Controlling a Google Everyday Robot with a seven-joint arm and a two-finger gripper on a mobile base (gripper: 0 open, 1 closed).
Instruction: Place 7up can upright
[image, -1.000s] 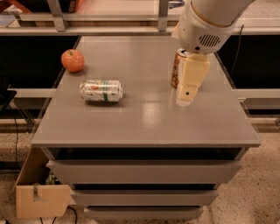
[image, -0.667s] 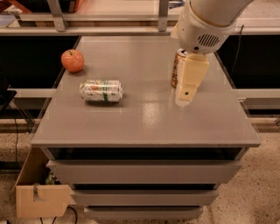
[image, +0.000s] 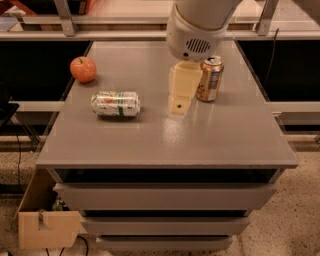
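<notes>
On the grey table (image: 210, 140), the 7up can (image: 115, 103) lies sideways, apart from the gripper (image: 179, 106), whose state cannot be told.

Table (image: 150, 142): grey top, looks like laminate, smooth, semi-gloss, soft sheen near the middle. 7up can (image: 115, 103), left of centre: thin metal, shiny printed skin. Copper-orange can (image: 209, 79), far right: metal, glossy, silver top. Pincer (image: 180, 102), over the table centre just left of that can: cream plastic, matt. Arm housing (image: 195, 30) above it: white plastic, smooth, vented grille. Apple (image: 83, 69): waxy, slight shine. Floor (image: 300, 220): speckled, stone-like.
</notes>
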